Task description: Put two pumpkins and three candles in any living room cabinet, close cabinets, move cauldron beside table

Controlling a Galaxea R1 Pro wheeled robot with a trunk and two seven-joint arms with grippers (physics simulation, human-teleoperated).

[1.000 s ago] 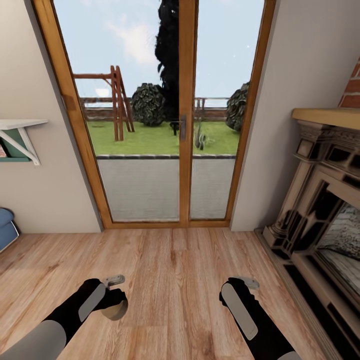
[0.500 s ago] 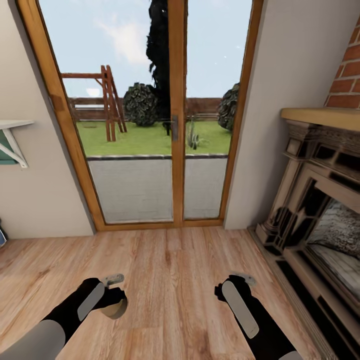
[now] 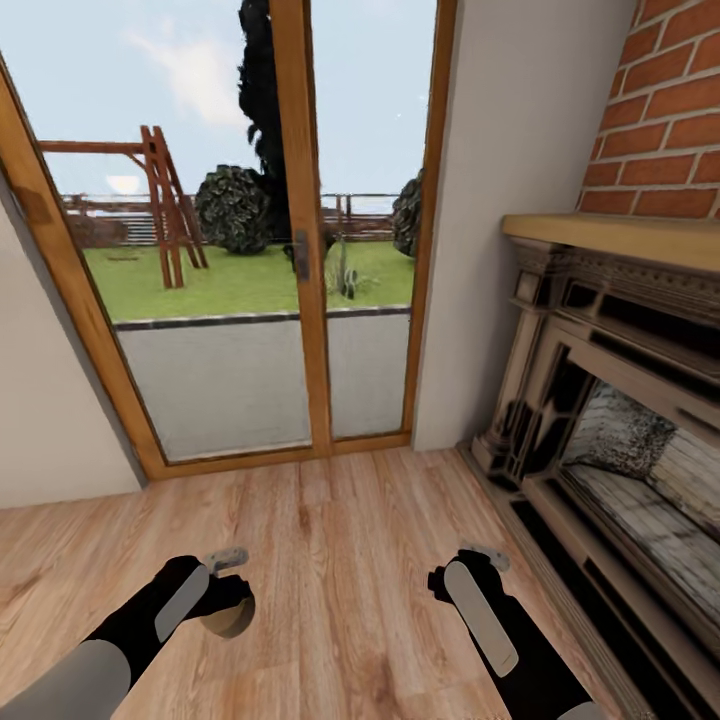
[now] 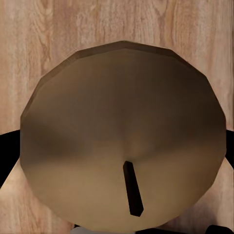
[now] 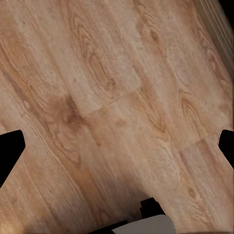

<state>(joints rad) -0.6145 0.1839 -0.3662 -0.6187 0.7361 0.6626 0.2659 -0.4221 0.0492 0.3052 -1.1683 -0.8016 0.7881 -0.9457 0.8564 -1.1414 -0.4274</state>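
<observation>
The robot faces a glass patio door [image 3: 300,250] with a brick fireplace [image 3: 610,400] to its right, both arms held low over the wooden floor [image 3: 350,540]. No cabinet, pumpkin, cauldron or glass-topped surface shows here, so this reads as a carrying leg: one candle is in hand and the robot is on its way to a cabinet.

The left end effector [image 3: 228,605] is clamped on a candle [image 3: 226,620]. In the head view the stubby beige cylinder sits just under the wrist. In the left wrist view its round top [image 4: 124,139] with a short dark wick [image 4: 132,190] spreads wide between the two black fingers [image 4: 7,153], which press its sides.

The right end effector [image 3: 470,575] carries nothing. In the right wrist view its two dark fingertips [image 5: 9,148] stand far apart at the frame's edges with bare floorboards between them, so its jaws are spread.

The next move, as I judge it, calls for bringing the base round until the low dark-brown cabinet comes into sight, keeping the grip firm on the candle. The free right arm seems best placed to pull a cabinet front open.
</observation>
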